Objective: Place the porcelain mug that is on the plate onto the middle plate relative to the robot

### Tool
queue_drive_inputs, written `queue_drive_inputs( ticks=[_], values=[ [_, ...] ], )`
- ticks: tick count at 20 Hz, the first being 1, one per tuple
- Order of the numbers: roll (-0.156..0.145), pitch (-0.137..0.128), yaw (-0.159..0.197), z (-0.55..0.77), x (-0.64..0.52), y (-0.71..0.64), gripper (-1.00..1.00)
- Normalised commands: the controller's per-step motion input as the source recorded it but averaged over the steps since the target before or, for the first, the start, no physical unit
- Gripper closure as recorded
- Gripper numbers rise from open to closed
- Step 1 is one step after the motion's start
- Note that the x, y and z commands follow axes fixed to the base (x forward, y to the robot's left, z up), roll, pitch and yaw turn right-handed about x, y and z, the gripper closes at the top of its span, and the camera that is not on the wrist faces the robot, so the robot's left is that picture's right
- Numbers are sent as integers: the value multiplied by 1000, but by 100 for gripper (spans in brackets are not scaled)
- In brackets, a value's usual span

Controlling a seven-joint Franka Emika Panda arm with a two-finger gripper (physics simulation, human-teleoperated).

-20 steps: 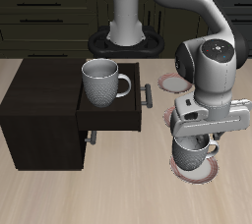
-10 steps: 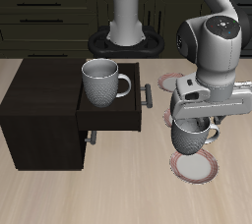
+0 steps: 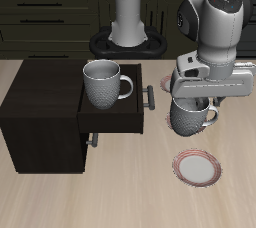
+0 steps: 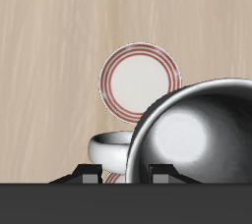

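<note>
The gripper (image 3: 192,105) is holding the porcelain mug (image 3: 191,118) by its rim, up in the air. The mug hangs right under the gripper and sits upright, with its handle sticking out to the side. It touches no plate and no table.

Straight below the gripper and a bit nearer the table's front edge lies the plate (image 3: 197,168). It is bare, and the mug floats well above it.

Behind the gripper, farther back on the table, part of another plate (image 3: 178,83) with the same red striped rim peeks out. Most of it is hidden by the arm, so it is hard to say more about it.

In the wrist view the mug (image 4: 202,135) fills much of the picture, big and shiny, pressed close to the gripper. A plate (image 4: 139,82) shows past it on the wood.

Off to the side of the gripper stands a dark cabinet (image 3: 40,112) with an open drawer (image 3: 112,114). A second mug (image 3: 103,82) sits in that drawer.
</note>
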Motion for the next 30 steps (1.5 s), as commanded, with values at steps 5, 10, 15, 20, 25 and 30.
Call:
queue_drive_inputs(
  ticks=[5,10,15,20,25,30],
  values=[
    [-42,5,-16,-71,-565,-91,100],
    [30,-9,12,-166,-566,9,100],
    [34,-11,8,-39,-316,27,100],
    [33,9,2,-175,-271,45,100],
    [32,32,-7,-160,-38,98,100],
    [-4,47,-7,-195,174,59,100]
  ],
)
